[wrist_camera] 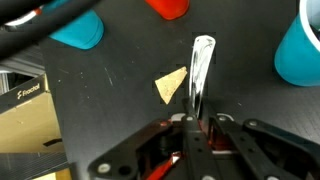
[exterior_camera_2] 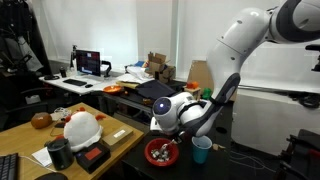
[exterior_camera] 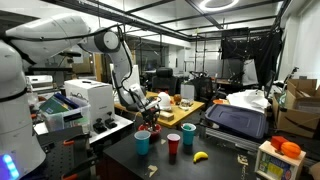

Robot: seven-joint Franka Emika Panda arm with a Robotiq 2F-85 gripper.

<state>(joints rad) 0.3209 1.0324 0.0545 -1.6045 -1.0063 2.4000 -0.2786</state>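
The gripper [wrist_camera: 190, 128] pinches a slim shiny metal utensil [wrist_camera: 201, 70] by its near end, fingers pressed against it on both sides. The utensil juts out past the fingertips above the black tabletop [wrist_camera: 100, 100], just beside a yellow wedge-shaped piece [wrist_camera: 170, 85].

Dark worktable [exterior_camera: 115, 163], wooden desk [exterior_camera_2: 25, 135], lit monitor [exterior_camera_2: 89, 62], white wall [exterior_camera_2: 130, 30], round ceiling light [exterior_camera: 215, 4]
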